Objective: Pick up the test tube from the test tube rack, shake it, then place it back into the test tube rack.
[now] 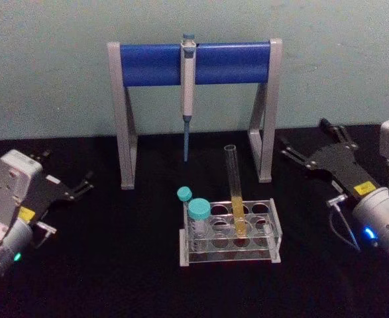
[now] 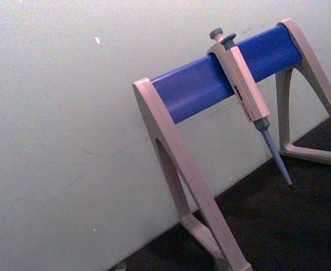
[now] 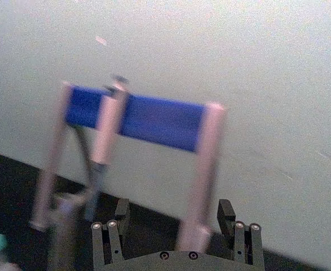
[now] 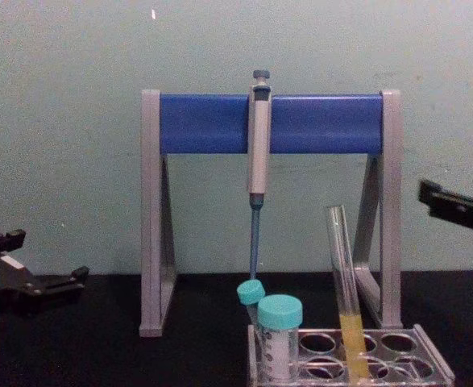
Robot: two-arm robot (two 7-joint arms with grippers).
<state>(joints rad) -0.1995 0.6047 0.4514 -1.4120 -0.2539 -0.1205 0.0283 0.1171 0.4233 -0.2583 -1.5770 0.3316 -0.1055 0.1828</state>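
Test tube (image 1: 234, 192): long, thin, clear glass, uncapped; yellow liquid fills its lower part. Stands in the rack, leaning slightly, at lower centre of the head view.
Test tube rack (image 1: 274, 228): low, translucent grey, rows of round holes; on the black worktop (image 1: 114, 265), in front of the stand.
Other tubes: two shorter teal-capped tubes (image 1: 198, 222) at the rack's left end.
Pipette stand (image 1: 194, 63): grey legs, blue bar, upper centre; grey pipette (image 1: 187, 86) with blue tip hangs from it.
Left pincer (image 1: 81, 185): fingers apart, gripping nothing, at left edge, well apart from rack.
Right pincer (image 1: 307, 146): spread wide, gripping nothing, at right, clear of the tube.
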